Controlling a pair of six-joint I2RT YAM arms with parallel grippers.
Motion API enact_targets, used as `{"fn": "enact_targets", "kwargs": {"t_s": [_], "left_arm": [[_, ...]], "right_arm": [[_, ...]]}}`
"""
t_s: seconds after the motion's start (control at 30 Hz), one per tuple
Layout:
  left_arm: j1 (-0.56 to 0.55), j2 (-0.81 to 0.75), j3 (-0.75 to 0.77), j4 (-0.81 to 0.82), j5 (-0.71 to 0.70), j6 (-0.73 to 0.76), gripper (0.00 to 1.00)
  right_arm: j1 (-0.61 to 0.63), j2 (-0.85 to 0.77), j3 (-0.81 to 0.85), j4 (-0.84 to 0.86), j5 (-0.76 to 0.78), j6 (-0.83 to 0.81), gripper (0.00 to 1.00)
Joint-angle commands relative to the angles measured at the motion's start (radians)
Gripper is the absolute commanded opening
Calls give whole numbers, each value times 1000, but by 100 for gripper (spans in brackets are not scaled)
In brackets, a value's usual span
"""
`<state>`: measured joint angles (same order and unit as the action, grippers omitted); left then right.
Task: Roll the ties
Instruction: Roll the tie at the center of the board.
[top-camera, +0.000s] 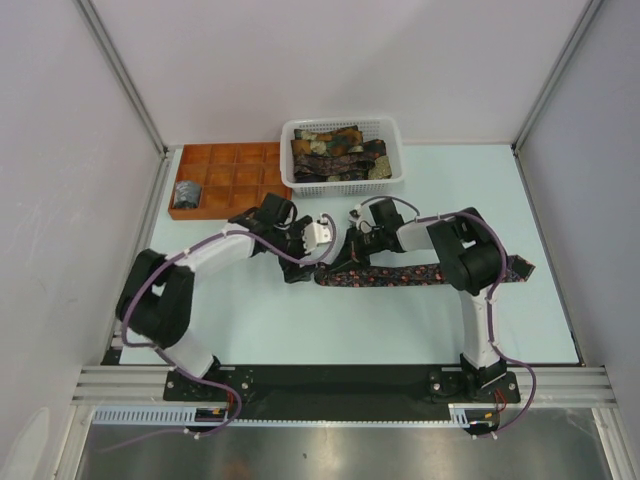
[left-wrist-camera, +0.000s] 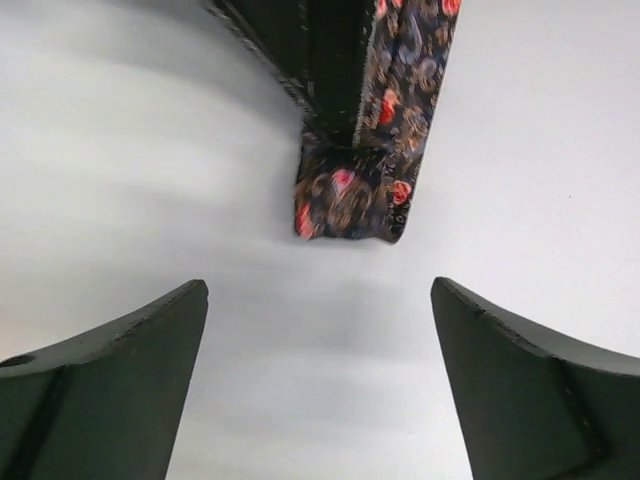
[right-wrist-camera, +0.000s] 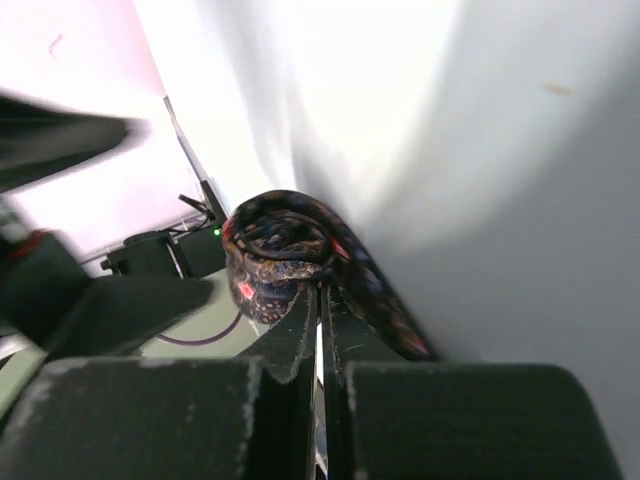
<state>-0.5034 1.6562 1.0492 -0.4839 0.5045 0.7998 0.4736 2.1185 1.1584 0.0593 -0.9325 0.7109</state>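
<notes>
A dark tie with pink-red marks (top-camera: 420, 272) lies flat across the table from the middle to the right. Its left end is curled into a small roll (right-wrist-camera: 278, 250). My right gripper (right-wrist-camera: 320, 288) is shut on that roll; in the top view it (top-camera: 352, 255) is over the tie's left end. My left gripper (left-wrist-camera: 320, 285) is open and empty, just short of the tie's folded end (left-wrist-camera: 350, 200); in the top view it (top-camera: 300, 268) is left of the tie's end. More ties (top-camera: 338, 155), green-gold-brown and dark, lie in the basket.
A white mesh basket (top-camera: 395, 135) stands at the back centre. An orange compartment tray (top-camera: 235, 170) is to its left, with one dark rolled tie (top-camera: 187, 193) in a front-left cell. Walls close in both sides of the table.
</notes>
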Motion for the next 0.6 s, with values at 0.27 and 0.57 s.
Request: {"fn": "enact_targets", "kwargs": {"t_s": [0.27, 0.57], "left_arm": [[59, -427, -254, 474, 115, -275, 100], [52, -152, -48, 74, 252, -10, 100]], "right_arm": [[-27, -37, -29, -108, 11, -142, 0], [-27, -25, -22, -153, 23, -192, 0]]}}
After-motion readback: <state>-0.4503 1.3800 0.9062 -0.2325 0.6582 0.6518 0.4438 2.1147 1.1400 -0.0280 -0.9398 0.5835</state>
